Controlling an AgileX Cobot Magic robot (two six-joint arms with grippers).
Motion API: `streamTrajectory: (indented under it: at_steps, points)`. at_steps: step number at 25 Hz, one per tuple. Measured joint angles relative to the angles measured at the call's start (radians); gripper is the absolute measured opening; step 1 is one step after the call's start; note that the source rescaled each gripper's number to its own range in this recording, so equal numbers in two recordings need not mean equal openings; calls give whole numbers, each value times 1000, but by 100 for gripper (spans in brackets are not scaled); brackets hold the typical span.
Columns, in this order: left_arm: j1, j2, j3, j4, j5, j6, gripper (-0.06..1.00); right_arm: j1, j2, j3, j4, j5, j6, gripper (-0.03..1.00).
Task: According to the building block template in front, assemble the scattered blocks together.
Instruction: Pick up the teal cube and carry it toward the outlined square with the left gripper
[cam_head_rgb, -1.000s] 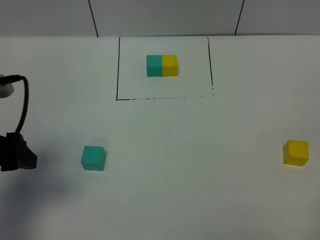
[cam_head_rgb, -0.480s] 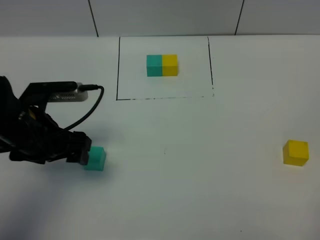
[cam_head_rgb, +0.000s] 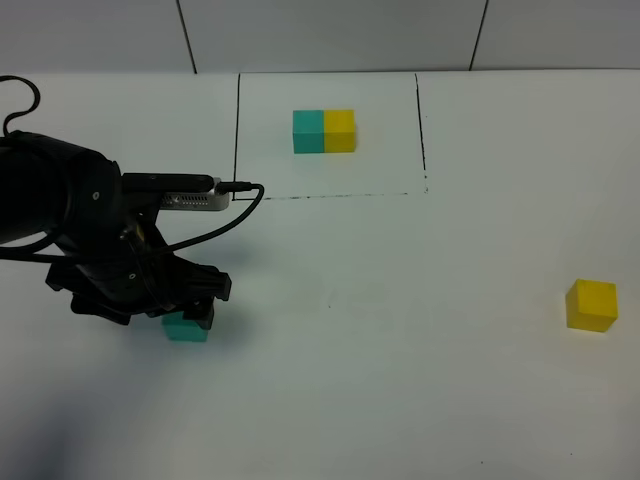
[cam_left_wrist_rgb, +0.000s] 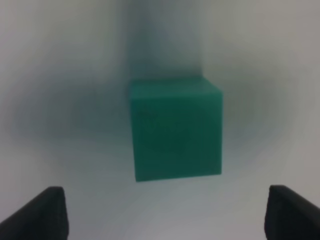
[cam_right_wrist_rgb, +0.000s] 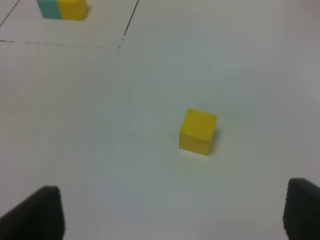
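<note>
The white worktop (cam_head_rgb: 400, 380) carries everything. The left arm (cam_head_rgb: 70, 220) is the biggest thing on it, and it is also what has changed: one second ago only its edge showed at the side of the exterior view, and now it reaches in over the teal cube (cam_head_rgb: 185, 330).

At the far side lies the building block template (cam_head_rgb: 324, 131), teal joined to yellow, inside the black drawn rectangle (cam_head_rgb: 236, 140). It has not moved.

The scattered blocks are well apart from each other. The teal cube stays at the left, half hidden under the arm. The yellow cube (cam_head_rgb: 591, 305) stays alone at the right.

The left pincer (cam_left_wrist_rgb: 170, 215) is spread, with the teal cube straight ahead between its two jaws and not touched by them. The right pincer (cam_right_wrist_rgb: 172, 215) is also spread and holds nothing; the yellow cube is in front of it, some way off.

I judge that the approach to the teal cube is nearly finished. What remains is to lower, close on it, and carry it towards the yellow one.
</note>
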Motion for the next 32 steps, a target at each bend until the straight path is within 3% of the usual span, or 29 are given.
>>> streamTrajectory:
  at_steps: [21, 24, 27, 32]
  points:
    - [0, 167, -2, 3, -173, -13, 68, 0, 0, 0, 0, 0, 0, 82]
    - [0, 170, -2, 3, -174, -13, 48, 0, 0, 0, 0, 0, 0, 82]
    - [0, 170, -2, 3, -172, -13, 2, 0, 0, 0, 0, 0, 0, 82]
    - [0, 170, -45, 15, -104, 42, 1, 0, 0, 0, 0, 0, 0, 82]
